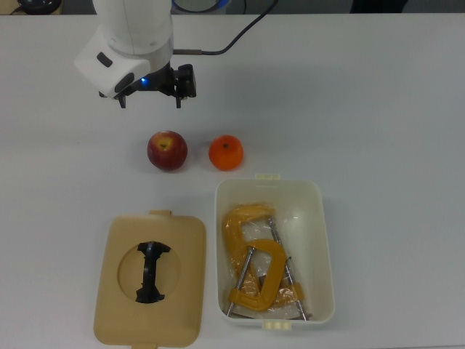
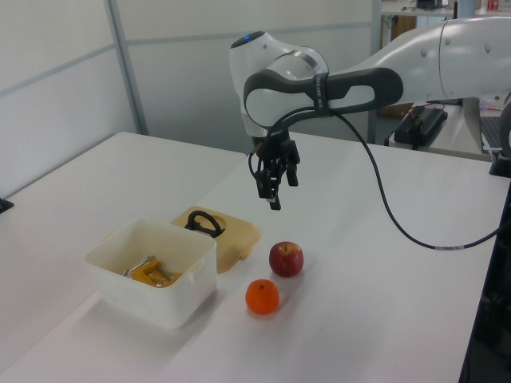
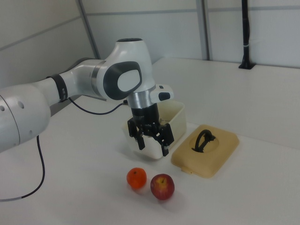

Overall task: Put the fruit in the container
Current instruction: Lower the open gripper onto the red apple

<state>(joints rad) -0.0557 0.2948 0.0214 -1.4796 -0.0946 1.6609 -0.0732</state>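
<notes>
Red apple [image 1: 167, 150] and orange [image 1: 226, 153] sit on my bench at the tub's [image 1: 320, 240] eleven o'clock; pincer [image 1: 150, 100] hangs above, spread, holding nothing.

One apple [image 1: 167, 150], one orange [image 1: 226, 153], one tub [image 1: 322, 240], one lid [image 1: 116, 298], seemingly two clamps [image 1: 254, 265].

The top view looks straight down at the table [image 1: 378, 94] from close overhead. The left view and right view stand off opposite sides, angled down (each a little farther back), and all three share the apple [image 1: 167, 150], orange [image 1: 226, 153] and tub [image 1: 317, 240].
</notes>
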